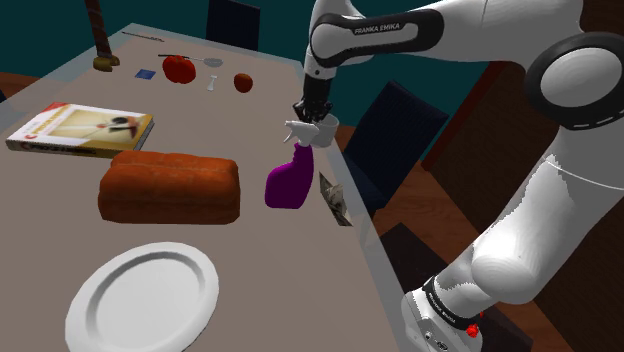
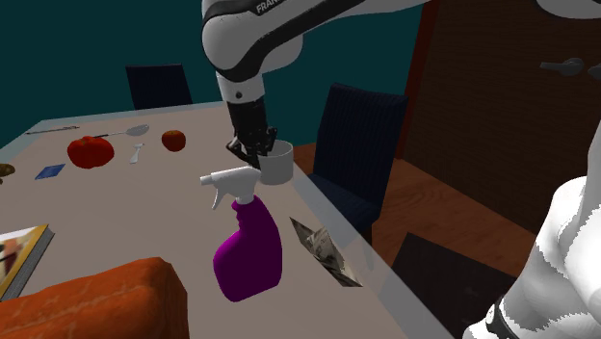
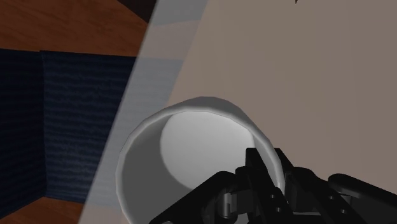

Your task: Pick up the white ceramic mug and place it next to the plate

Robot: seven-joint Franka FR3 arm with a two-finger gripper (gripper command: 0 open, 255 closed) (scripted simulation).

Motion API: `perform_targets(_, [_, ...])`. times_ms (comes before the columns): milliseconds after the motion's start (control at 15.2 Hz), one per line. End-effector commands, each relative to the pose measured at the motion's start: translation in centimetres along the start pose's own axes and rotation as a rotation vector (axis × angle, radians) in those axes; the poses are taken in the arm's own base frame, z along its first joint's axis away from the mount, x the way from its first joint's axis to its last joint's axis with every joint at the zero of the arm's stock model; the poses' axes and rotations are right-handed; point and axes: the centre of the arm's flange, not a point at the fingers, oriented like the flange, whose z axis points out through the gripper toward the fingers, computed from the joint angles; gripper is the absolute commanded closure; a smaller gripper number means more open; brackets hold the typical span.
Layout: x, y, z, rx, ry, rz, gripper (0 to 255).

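A white mug stands upright close to the table's edge, on the shoulder view's right. My black gripper comes down from above and is shut on the mug's rim, one finger inside and one outside. In the wrist view the mug opens towards the camera, with my gripper clasping its wall. In the shoulder view the mug and the gripper lie far from the white plate, which sits near the front edge. I cannot tell whether the mug rests on the table or hangs just above it.
A purple spray bottle stands just in front of the mug, and a brown loaf lies between it and the plate. A book, a tomato and a small apple sit farther back. Dark chairs stand beyond the table's edge.
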Motion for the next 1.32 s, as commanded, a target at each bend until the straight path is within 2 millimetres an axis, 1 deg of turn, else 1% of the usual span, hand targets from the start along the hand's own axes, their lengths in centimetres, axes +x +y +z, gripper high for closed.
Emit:
perform_targets(0, [-0.1,0.0,-1.1,0.000,0.000,0.000,255])
perform_targets(990, [-0.8,0.5,-9.0,0.000,0.000,0.000,255])
perform_targets(1056, [-0.8,0.5,-9.3,0.000,0.000,0.000,255])
perform_targets(1254, [-3.9,-2.0,-9.2,0.000,0.000,0.000,255])
